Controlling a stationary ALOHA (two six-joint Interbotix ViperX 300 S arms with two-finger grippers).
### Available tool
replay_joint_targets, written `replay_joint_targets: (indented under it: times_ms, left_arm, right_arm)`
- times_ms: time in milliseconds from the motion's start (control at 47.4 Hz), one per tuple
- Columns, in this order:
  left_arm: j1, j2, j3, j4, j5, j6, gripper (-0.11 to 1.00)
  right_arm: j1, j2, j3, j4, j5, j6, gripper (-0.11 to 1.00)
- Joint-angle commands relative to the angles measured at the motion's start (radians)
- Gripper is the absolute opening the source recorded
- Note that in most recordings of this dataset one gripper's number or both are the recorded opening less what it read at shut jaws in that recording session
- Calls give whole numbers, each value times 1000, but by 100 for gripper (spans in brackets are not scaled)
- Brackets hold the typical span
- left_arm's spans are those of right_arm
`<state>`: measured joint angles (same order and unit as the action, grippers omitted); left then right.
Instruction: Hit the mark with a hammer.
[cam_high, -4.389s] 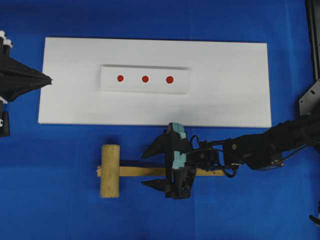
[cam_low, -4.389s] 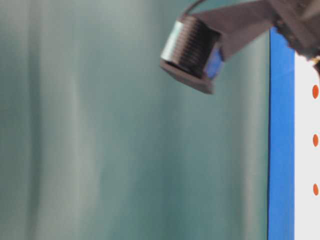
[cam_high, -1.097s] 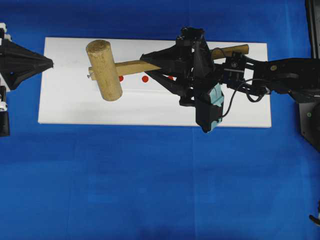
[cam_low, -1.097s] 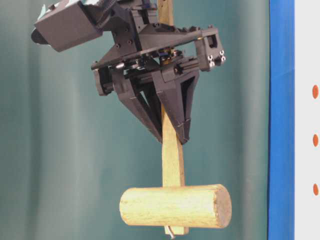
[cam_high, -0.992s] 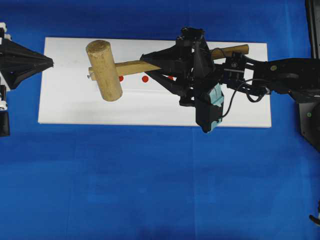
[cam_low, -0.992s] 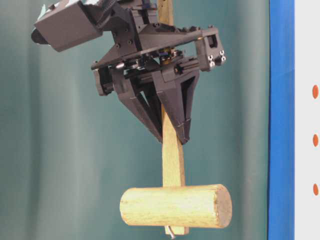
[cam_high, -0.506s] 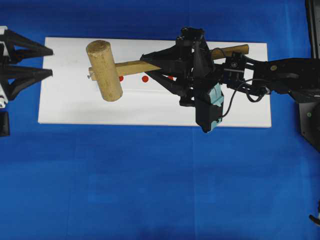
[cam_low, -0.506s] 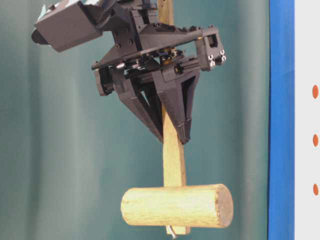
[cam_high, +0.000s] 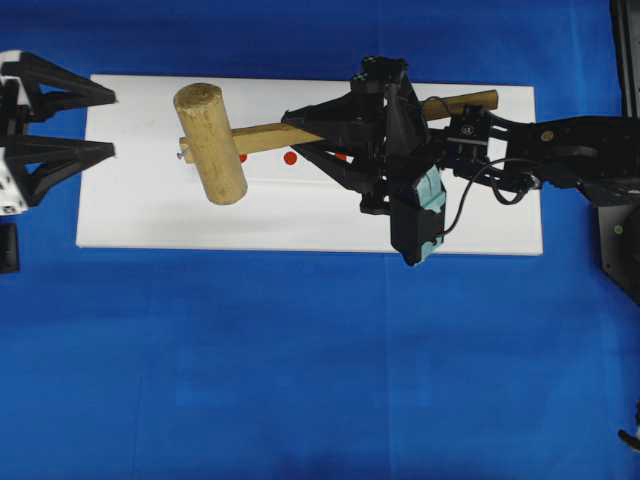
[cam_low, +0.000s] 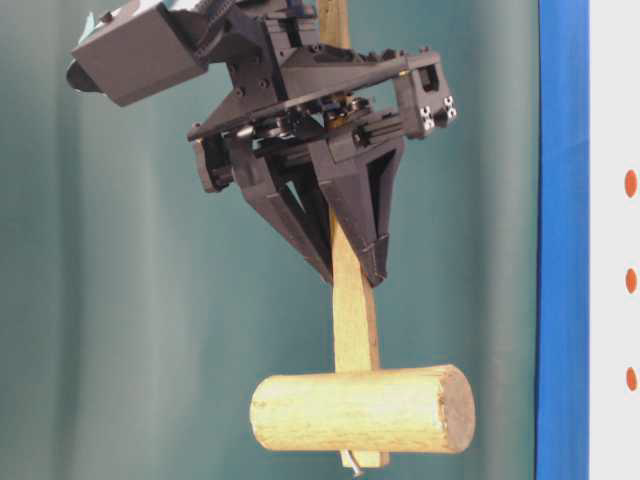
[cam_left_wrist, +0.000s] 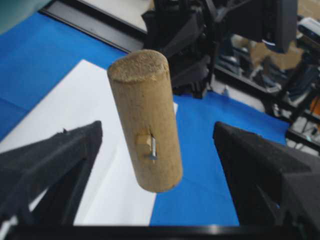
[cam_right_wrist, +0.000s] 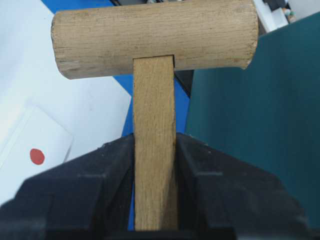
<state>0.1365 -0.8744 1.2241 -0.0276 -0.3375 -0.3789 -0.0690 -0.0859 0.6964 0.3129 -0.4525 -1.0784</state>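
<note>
two claws share the scene over a bench covered in blue cloth (cam_high: 300, 380). the right claw (cam_high: 300, 128) is pinching the long flat handle of the light wooden hammer with a thick cylindrical head (cam_high: 211, 143), holding it in the air above the flat white rectangular board (cam_high: 250, 215) that lies along the far half of the bench. from overhead the hammer's head sits over the left part of the board, its handle running right through the black fingers and sticking out past them toward the board's far right corner.

the overhead view shows one small red round mark (cam_high: 290, 158) clear on the raised white strip, with two more partly hidden by the handle and the claw. the table-level view shows the hammer (cam_low: 362, 408) hanging clear, head lowest in that picture, and three red marks along the picture's right edge. the right wrist view shows the pinch closely: both black fingers (cam_right_wrist: 110, 175) pressed flat against the handle's sides just behind the head, and a single red mark on the white strip.

the left claw (cam_high: 100, 125) is spread wide at the board's left edge, touching nothing. its own wrist view shows the hammer's head (cam_left_wrist: 146, 119) side-on between the parted fingers, with a small metal nail beside the handle's end, a detail barely seen overhead.
</note>
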Motion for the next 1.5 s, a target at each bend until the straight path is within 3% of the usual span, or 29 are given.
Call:
replay_joint_targets:
  times_ms: [0,317,528,865,992,1118,1477]
  left_arm:
    - [3,64,-31,-3,-63,-8,94]
    - [6,314,-135,-2,-176,-32,94]
    - [8,434,-216,-2,-178,-32,94]
    - [9,506,-281,-2,-150,-32,93]
    - [9,500,-275,-2,-149,-35,79]
    - [12,503,-275,-2,-144,-37,45]
    - [12,502,-272,-2,-144,-32,45]
  right_arm:
    - [2,-34,-35,2,-9,3,10]
    - [2,-34,-35,2,-12,5,10]
    - [2,-34,-37,3,-12,3,10]
    - [2,-34,-37,11,-12,5,10]
    - [2,-34,-40,20,-17,3,10]
    - [2,-34,-40,21,-12,3,10]
    - [-2,-34,-48,26,44,12,10]
